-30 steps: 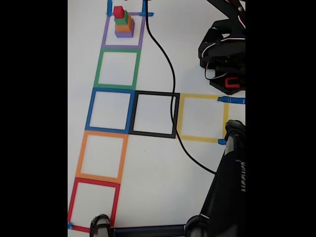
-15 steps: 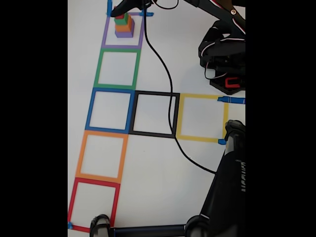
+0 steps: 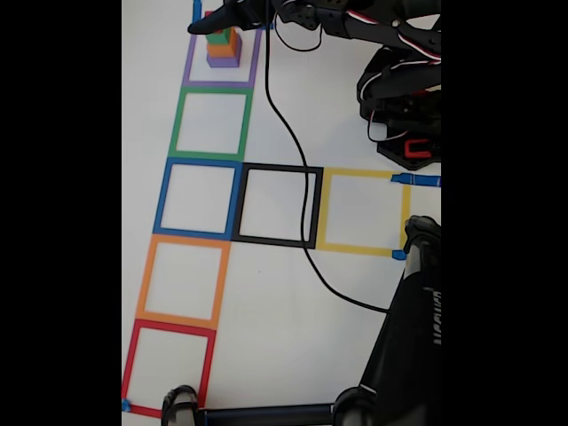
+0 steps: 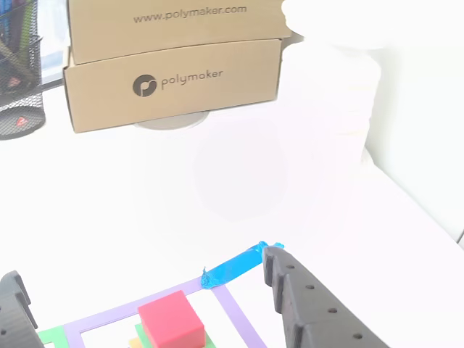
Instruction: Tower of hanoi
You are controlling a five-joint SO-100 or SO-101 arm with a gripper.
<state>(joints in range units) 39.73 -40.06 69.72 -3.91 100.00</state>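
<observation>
In the fixed view the tower of hanoi stands in the purple taped square [image 3: 188, 67] at the top left: purple cube [image 3: 224, 60] at the bottom, orange cube [image 3: 222, 48] on it, green cube [image 3: 221, 37] above. My gripper [image 3: 209, 24] reaches in from the right and hangs over the top of the stack, hiding the red cube there. In the other view the red cube [image 4: 171, 320] sits on the green one [image 4: 146, 335], between my two dark fingers [image 4: 312, 312]. The gripper [image 4: 141, 270] is open, with its fingers well apart from the cube on both sides.
Taped squares run down the table: green [image 3: 211, 124], blue [image 3: 200, 199], orange [image 3: 182, 280], red [image 3: 169, 368], with black [image 3: 278, 204] and yellow [image 3: 362, 211] to the right. A black cable [image 3: 293, 142] crosses the table. Cardboard boxes [image 4: 174, 61] and a mesh pen holder [image 4: 18, 65] stand behind.
The arm has swung in from the right and come over the stack, covering the red cube in the fixed view. The cable shifted with it. The cubes have not moved.
</observation>
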